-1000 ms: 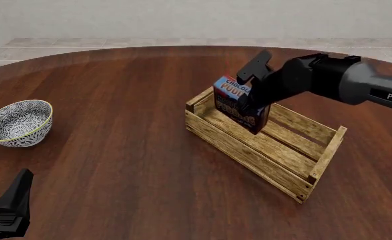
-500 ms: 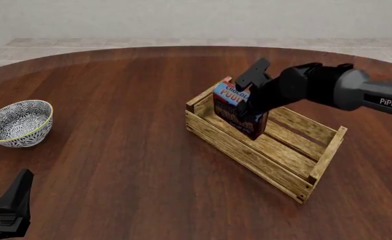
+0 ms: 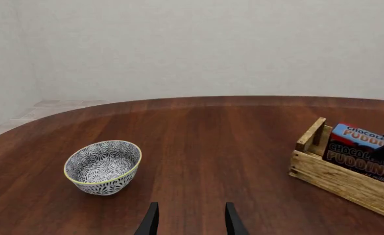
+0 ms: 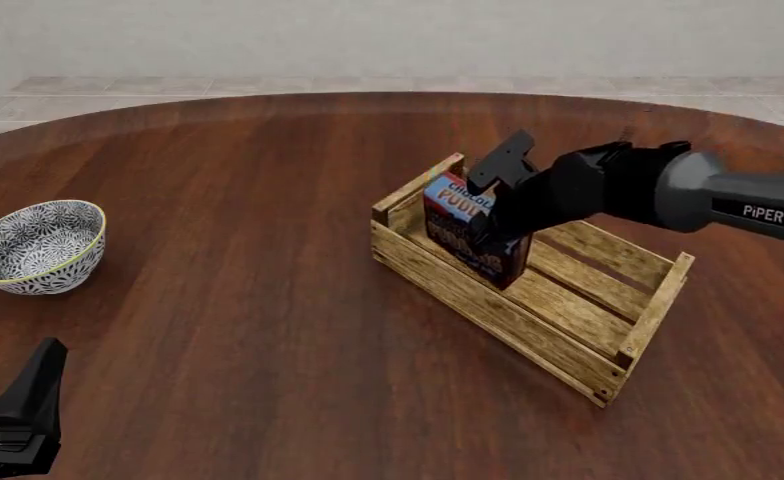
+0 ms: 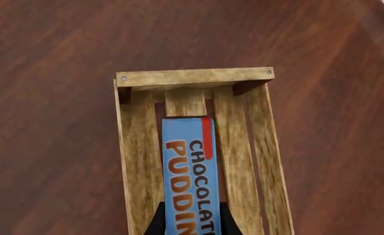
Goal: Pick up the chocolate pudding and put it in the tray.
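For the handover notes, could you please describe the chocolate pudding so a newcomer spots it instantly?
On the round brown table stands a slatted wooden tray. Inside its far-left end, gripped by the right hand, is the chocolate pudding: the only blue-topped carton with orange lettering.

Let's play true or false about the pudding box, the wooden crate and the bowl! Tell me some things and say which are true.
1. The chocolate pudding is inside the tray. True.
2. The right gripper has its fingers on both sides of the pudding. True.
3. The bowl sits in the tray. False: it stands on the table, far to the left of the tray.
4. The left gripper is holding the bowl. False: its fingers are apart with nothing between them.
5. The pudding's top is green. False: it is blue with orange letters.
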You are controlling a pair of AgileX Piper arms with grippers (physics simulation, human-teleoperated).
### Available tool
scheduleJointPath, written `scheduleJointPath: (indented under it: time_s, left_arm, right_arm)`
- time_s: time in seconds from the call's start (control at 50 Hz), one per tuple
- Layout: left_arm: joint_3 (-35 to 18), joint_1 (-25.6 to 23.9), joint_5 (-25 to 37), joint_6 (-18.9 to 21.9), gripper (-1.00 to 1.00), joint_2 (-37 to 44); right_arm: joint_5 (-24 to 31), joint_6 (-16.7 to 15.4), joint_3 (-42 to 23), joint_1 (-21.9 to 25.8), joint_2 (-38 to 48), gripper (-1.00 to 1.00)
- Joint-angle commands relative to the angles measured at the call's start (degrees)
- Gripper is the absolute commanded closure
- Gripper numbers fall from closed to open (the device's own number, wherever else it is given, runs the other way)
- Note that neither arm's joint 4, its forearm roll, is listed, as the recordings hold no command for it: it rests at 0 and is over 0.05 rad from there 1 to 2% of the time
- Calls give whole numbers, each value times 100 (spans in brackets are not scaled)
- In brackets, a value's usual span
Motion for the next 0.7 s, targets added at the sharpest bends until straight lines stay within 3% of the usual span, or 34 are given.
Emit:
scheduleJointPath:
  time_s: [0.02, 0.7]
  left_arm:
    - [0, 0, 0, 0, -100, 0]
    - [0, 0, 0, 0, -100, 0]
  right_arm:
    - [-133, 164, 59, 5, 66, 100]
    - [-356, 256, 205, -40, 191, 100]
